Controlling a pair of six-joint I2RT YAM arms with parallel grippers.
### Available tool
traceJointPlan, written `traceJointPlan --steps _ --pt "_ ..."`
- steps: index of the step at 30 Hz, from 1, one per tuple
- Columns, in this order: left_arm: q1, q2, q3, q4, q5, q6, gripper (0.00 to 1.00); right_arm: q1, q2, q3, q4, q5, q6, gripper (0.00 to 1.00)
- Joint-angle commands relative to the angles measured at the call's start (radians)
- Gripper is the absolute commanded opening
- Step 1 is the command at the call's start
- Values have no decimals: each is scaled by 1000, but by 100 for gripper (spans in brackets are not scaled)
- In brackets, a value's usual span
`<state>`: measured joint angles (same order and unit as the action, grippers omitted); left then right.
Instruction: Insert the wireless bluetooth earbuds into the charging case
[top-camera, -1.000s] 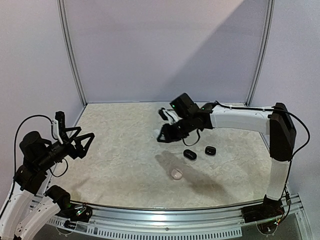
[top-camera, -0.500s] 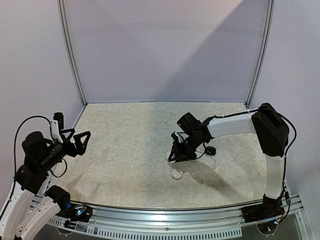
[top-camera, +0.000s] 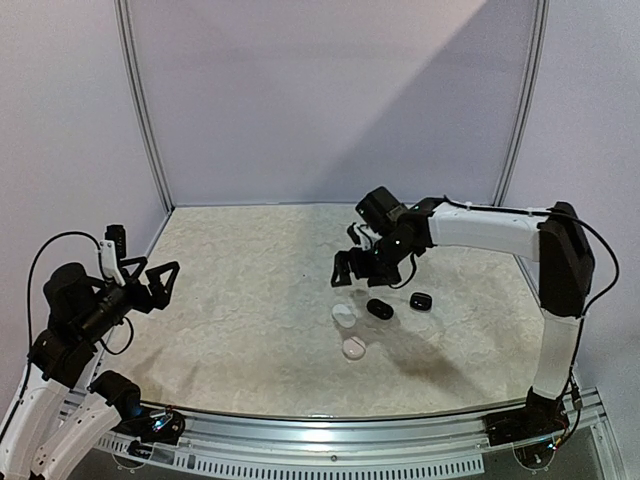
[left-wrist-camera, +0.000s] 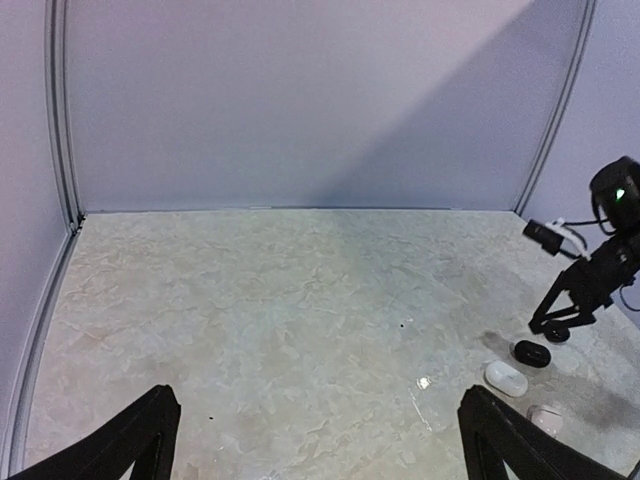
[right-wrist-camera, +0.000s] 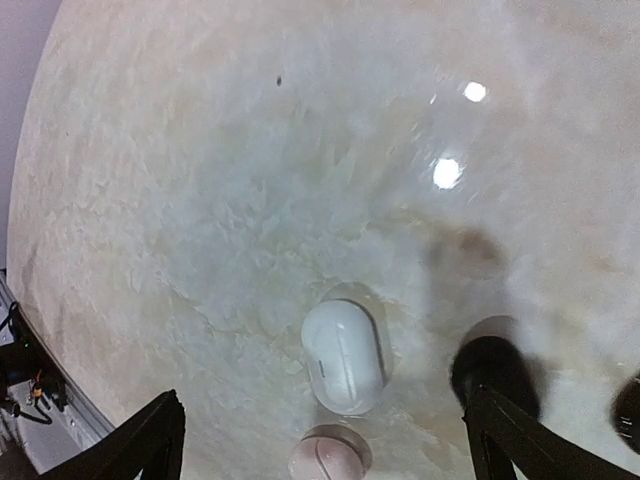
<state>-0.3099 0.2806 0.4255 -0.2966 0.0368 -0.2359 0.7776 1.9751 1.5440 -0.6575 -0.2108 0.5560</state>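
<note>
1. Compared with a second ago, the white case (top-camera: 343, 316) is new on the table (top-camera: 230, 300). The right gripper (top-camera: 352, 275) is now higher than it is half a second ago.
2. The right gripper is let go. Its two fingers (right-wrist-camera: 140, 440) stand wide apart with nothing between them.
3. The white case lies flat right under this gripper, in the gap below its fingers, and is not touching them. It looks shut.
4. It is probably put down like this so it stays still and can be opened.
5. A pink-white case (top-camera: 354, 348) sits just beside the white case, also under the gripper. A black case (top-camera: 380, 309) lies off to one finger's side. A small black thing (top-camera: 420, 300) lies a bit farther that way.
6. No loose earbuds can be picked out. The small black thing is a second black case, not an earbud.
7. The left gripper (top-camera: 148, 262) is spread wide and empty. All the cases are well away from it, far in front. It seems to wait there so it does not get in the way.
</note>
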Motion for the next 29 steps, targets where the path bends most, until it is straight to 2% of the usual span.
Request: traceJointPlan --steps 1,3,7,12,14,17,22,25,29 --pt "30 -17 -16 -12 -33 21 99 -13 -233 -11 -1 386 -60 99" --pt "40 -23 -16 -18 -56 25 99 -43 -329 -118 61 528 -65 99" --pt "55 -26 -22 -16 -92 33 99 -190 -544 -388 151 629 -5 99" --pt "75 -17 -51 13 -83 30 99 -241 -860 -764 340 980 -3 99" --pt "84 -7 -65 34 -70 21 99 -243 -990 -926 471 1026 -5 99" --pt "96 7 -69 41 -58 20 99 -242 -1184 -1127 624 998 -71 99" --pt "113 36 -74 47 -44 14 99 -242 -1344 -1173 518 1115 13 99" --pt "127 53 -73 49 -22 12 99 -242 -1364 -1177 480 1118 9 99" --pt "146 73 -71 51 -2 10 99 -242 -1374 -1203 522 1106 -23 99"
